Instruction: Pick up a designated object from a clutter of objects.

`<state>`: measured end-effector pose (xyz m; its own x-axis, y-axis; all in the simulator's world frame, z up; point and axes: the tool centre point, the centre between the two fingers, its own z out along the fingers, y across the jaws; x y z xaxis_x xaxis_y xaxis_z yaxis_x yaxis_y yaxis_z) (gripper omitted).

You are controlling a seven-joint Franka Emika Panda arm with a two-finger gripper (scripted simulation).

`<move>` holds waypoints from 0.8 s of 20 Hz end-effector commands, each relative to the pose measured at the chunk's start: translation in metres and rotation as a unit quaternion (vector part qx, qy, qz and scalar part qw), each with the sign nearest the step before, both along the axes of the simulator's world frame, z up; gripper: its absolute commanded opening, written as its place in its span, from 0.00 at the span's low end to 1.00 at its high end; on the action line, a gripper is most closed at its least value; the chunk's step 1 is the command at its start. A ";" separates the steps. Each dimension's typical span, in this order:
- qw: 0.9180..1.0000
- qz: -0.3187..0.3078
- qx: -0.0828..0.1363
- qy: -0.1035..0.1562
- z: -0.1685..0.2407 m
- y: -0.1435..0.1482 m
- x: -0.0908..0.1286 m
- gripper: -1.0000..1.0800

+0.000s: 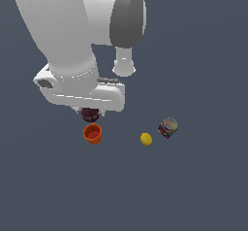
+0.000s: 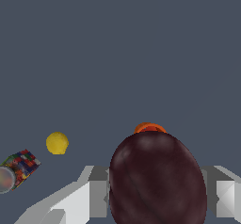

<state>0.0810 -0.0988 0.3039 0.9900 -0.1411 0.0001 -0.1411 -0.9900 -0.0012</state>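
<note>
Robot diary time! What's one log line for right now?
claw: shut on plum ball | cup: just below the ball in exterior view | lemon, can: untouched, off to exterior view's right

A flat worktop point(image 1: 208, 196) is being shown behind everything else. It is being seen as one dark blue-grey colour all over. The whole exterior view is being filled by it from side to side. In the wrist view the same plain worktop point(image 2: 117, 39) is being shown.
</note>
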 end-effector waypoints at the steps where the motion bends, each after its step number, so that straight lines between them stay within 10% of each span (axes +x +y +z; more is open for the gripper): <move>1: 1.000 0.000 0.000 0.000 0.026 -0.010 0.003 0.00; 16: 1.000 0.000 -0.001 0.000 0.114 -0.044 0.018 0.00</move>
